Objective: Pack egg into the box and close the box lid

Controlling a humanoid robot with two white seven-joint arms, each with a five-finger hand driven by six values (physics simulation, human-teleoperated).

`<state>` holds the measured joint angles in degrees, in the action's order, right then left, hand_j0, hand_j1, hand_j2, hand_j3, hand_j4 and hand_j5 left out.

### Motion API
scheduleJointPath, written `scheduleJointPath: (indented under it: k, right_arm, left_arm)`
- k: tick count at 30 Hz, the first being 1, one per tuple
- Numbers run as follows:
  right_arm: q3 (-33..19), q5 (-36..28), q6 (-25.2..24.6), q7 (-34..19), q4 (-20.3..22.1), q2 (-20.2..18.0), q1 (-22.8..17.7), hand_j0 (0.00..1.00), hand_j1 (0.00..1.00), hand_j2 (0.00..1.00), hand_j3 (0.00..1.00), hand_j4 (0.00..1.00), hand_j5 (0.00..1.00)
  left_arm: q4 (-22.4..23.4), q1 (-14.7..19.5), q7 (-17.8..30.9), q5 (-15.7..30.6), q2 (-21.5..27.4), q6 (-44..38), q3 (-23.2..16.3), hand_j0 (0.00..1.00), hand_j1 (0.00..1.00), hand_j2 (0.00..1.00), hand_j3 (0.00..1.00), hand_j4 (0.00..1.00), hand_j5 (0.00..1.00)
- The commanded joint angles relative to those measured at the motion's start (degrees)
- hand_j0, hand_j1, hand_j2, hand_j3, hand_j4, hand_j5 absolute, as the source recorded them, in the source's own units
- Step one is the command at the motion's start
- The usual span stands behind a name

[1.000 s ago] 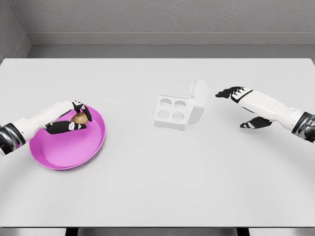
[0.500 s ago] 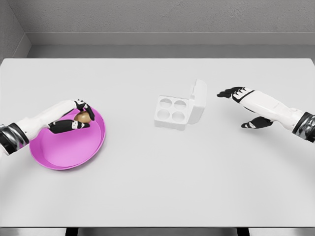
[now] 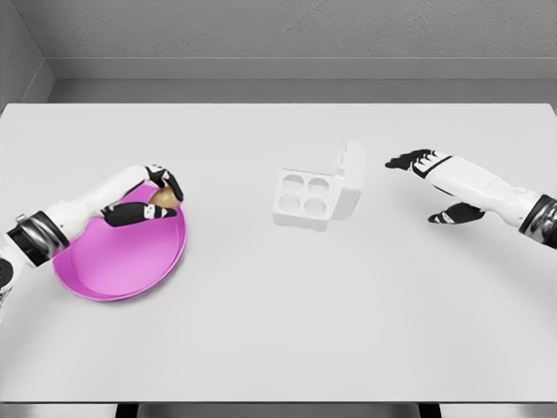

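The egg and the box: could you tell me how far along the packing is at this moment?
Done: the left hand has grasped the egg, holding it over the pink plate's far rim. In hand: carrying it toward the box. Left: all four cups look empty and the lid stands open. The right hand hovers open beside the box.

brown egg, open white box
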<state>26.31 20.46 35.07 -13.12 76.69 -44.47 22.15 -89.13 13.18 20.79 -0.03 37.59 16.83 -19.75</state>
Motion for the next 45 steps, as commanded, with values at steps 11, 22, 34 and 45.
scheduleJointPath:
  k: [11, 22, 34, 45]
  right_arm:
    - [0.0, -0.4, -0.1, 0.0, -0.9, -0.4, -0.2, 1.00, 1.00, 1.00, 1.00, 1.00, 1.00]
    - [-0.5, -0.5, -0.1, 0.1, -0.9, -0.4, -0.2, 1.00, 1.00, 1.00, 1.00, 1.00, 1.00]
    - [-0.6, -0.7, -0.1, 0.6, -0.4, -0.5, -0.4, 1.00, 1.00, 1.00, 1.00, 1.00, 1.00]
    - [-0.6, -1.2, -0.1, 0.3, -0.2, -0.6, -0.2, 1.00, 1.00, 1.00, 1.00, 1.00, 1.00]
  left_arm:
    - [0.7, 1.4, 0.0, -0.3, -4.9, -0.2, -0.5, 0.34, 0.34, 0.34, 0.34, 0.34, 0.34]
    - [3.0, 4.4, 0.2, -0.5, -8.7, -0.4, -2.0, 0.33, 0.33, 0.33, 0.33, 0.33, 0.33]
    - [6.6, 7.9, 0.2, -0.6, -12.8, -0.4, -4.5, 0.32, 0.32, 0.32, 0.32, 0.32, 0.32]
    - [9.9, 9.8, 0.2, -0.6, -18.0, -0.3, -5.7, 0.31, 0.31, 0.31, 0.31, 0.31, 0.31]
